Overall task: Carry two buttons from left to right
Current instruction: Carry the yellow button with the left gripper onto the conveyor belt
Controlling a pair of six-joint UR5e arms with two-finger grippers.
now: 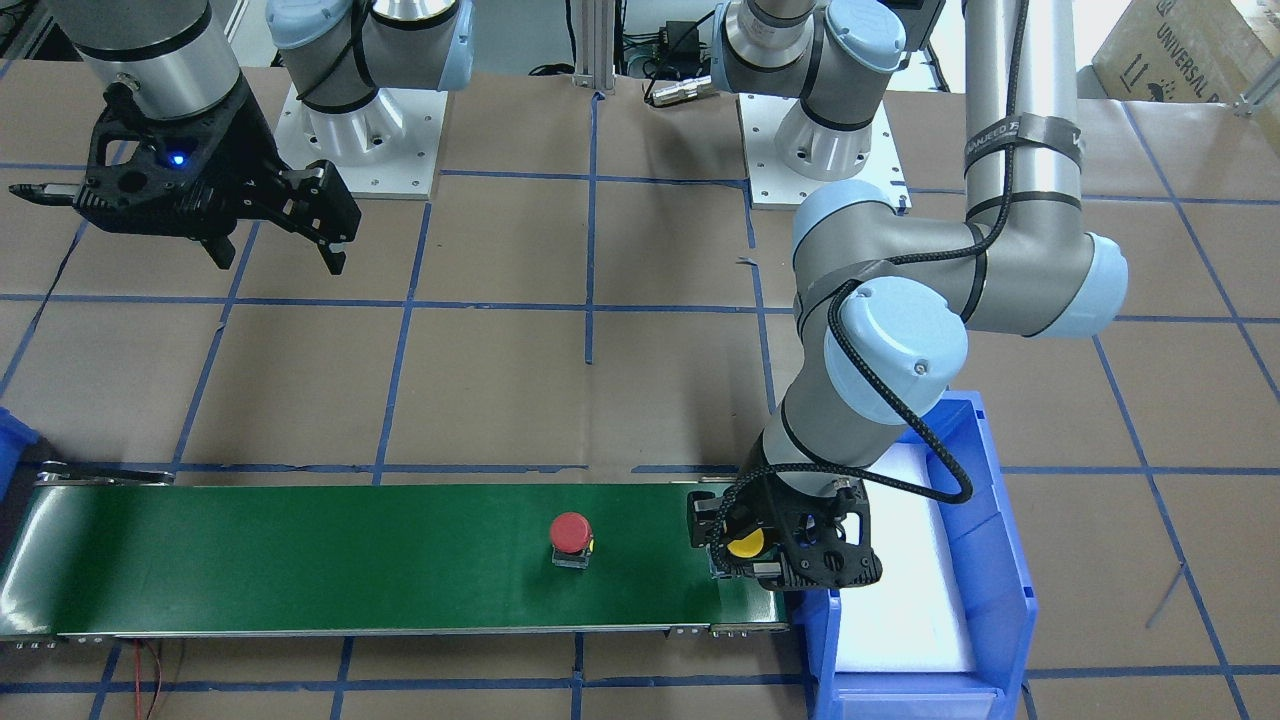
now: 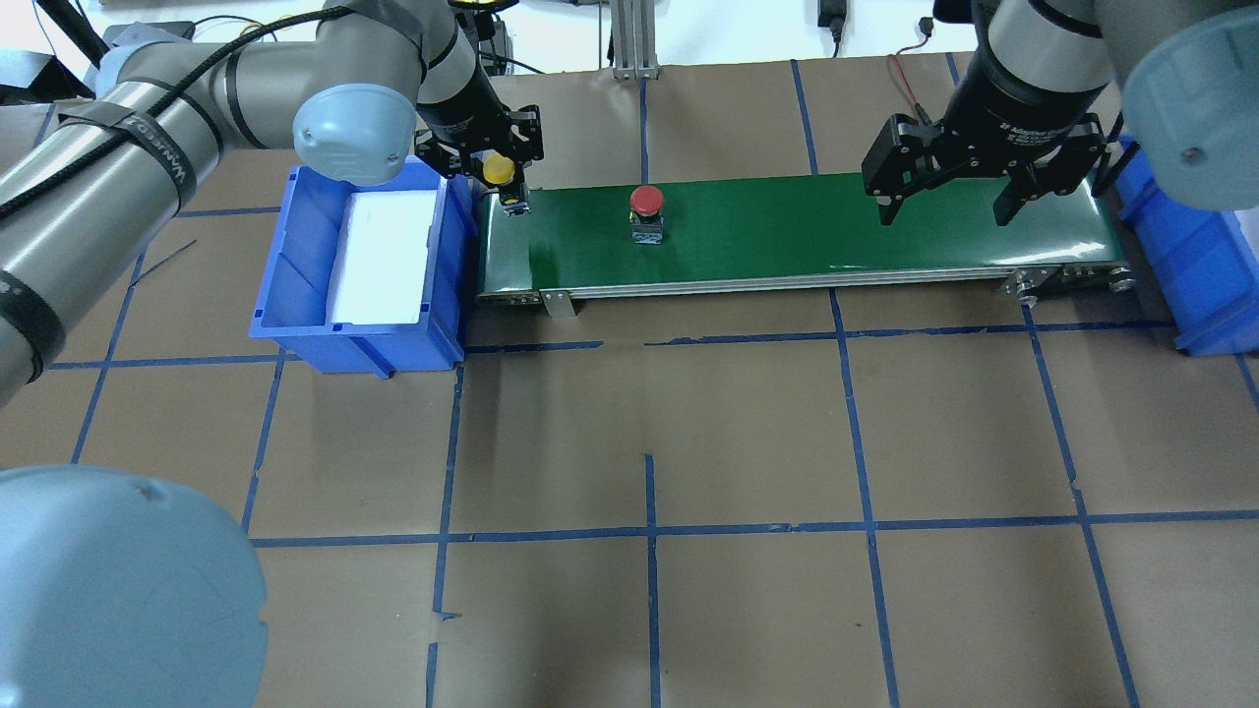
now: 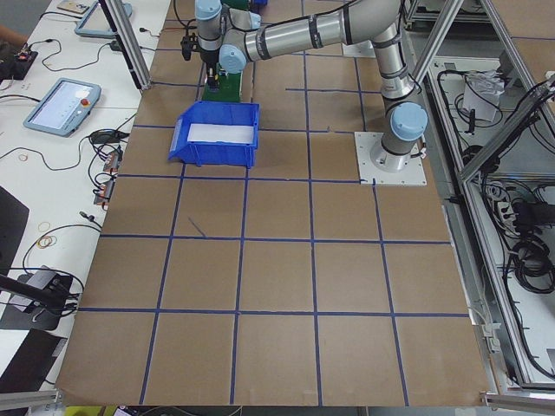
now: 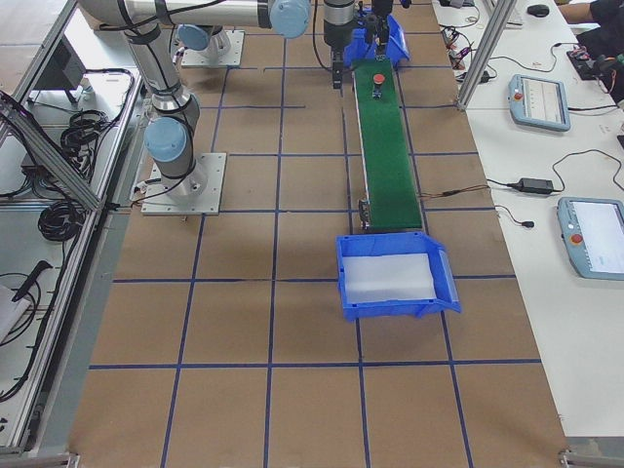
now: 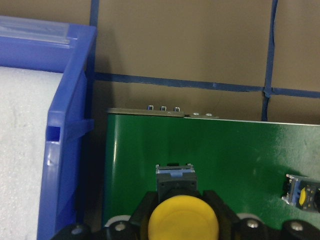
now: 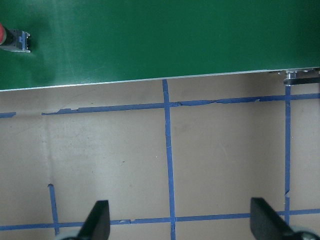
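Note:
My left gripper [image 2: 505, 187] is shut on the yellow button [image 2: 498, 169], low over the left end of the green conveyor belt [image 2: 787, 236]. In the left wrist view the yellow button's cap [image 5: 183, 220] sits between the fingers with its grey body [image 5: 175, 179] below, over the belt [image 5: 225, 155]. I cannot tell whether it touches the belt. The red button [image 2: 645, 201] stands upright on the belt a little to the right of it, also seen as the red button [image 1: 570, 530]. My right gripper [image 2: 944, 214] hangs open and empty above the table beside the belt.
A blue bin [image 2: 295, 256] with a white foam lining sits against the belt's left end. Another blue bin [image 2: 1200, 256] stands past the right end. The brown table carries a blue tape grid. In the right wrist view the belt [image 6: 175, 35] edge and the red button [image 6: 12, 39] show.

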